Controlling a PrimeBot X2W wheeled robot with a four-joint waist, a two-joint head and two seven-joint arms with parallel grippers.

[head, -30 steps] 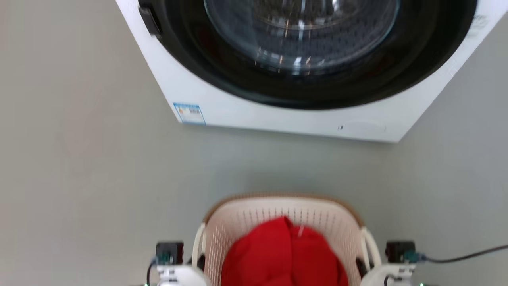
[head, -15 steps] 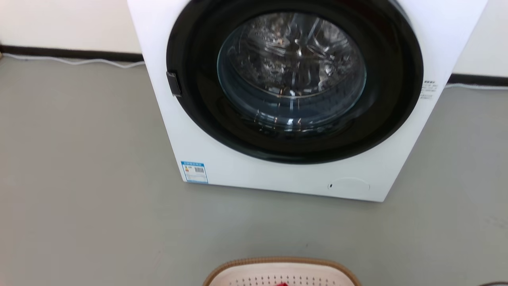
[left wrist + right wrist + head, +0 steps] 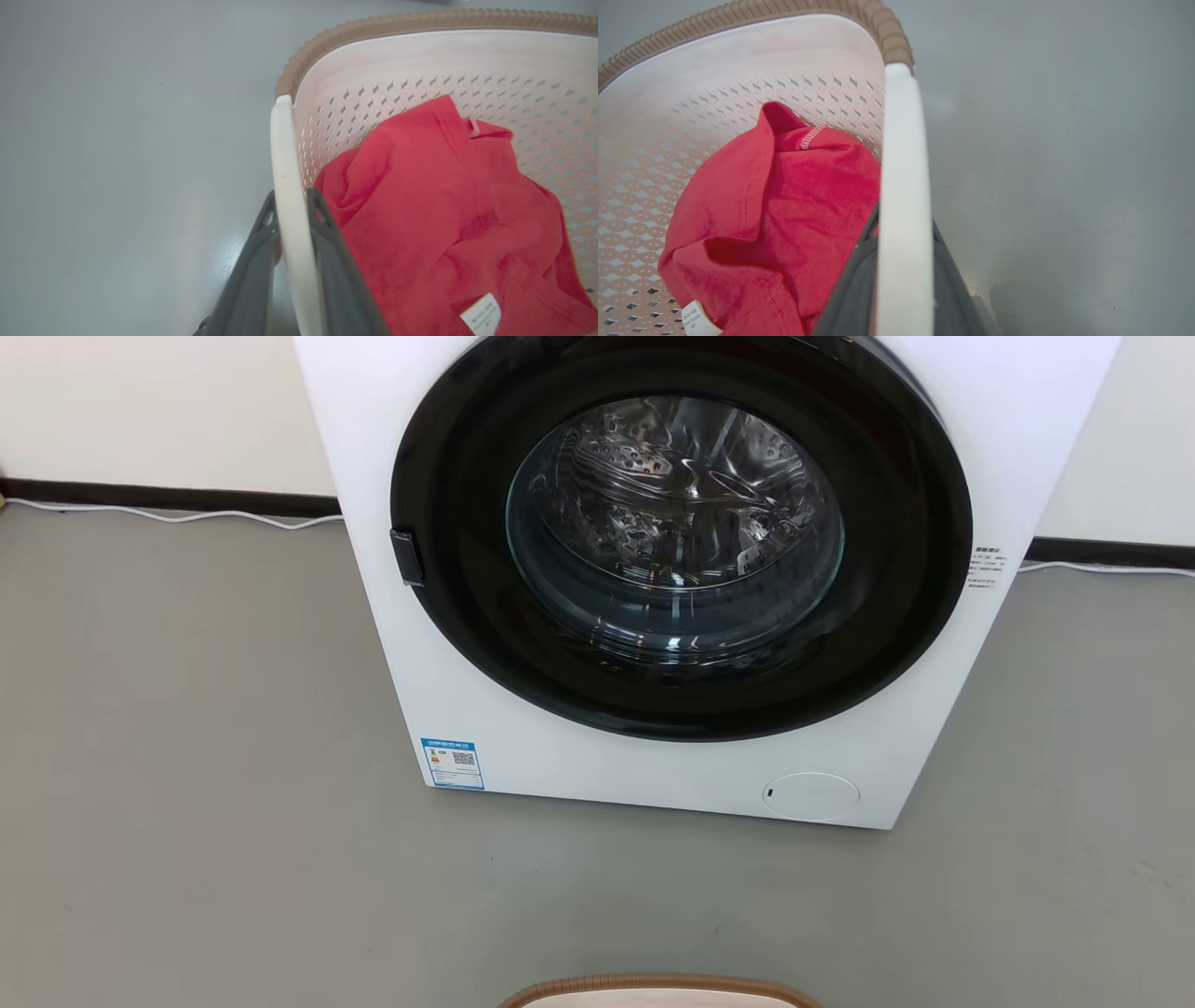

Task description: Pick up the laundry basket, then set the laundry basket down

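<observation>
The laundry basket, a small cream-white perforated plastic tub with a brown woven-look rim, hangs between the robot's two tools. A large white front-loading washing machine stands well ahead of them on the grey floor. A crumpled red cotton garment lies inside, just beside each tool's inner finger. Whether the basket's base is clear of the floor cannot be told.

The risk from here is likely an uneven move. If one tool rises or drops faster than the other, the basket could tip and spill the garment. A smooth, narrow handle could also slide through the fingers. A quick descent might knock the base on the floor. An inner finger may drag the cloth along as it lets go.

The left tool is clenched on the white left side handle, its dark fingers nearly together, one on the outer face and one on the inner. The right tool pinches the white right side handle the same way.
</observation>
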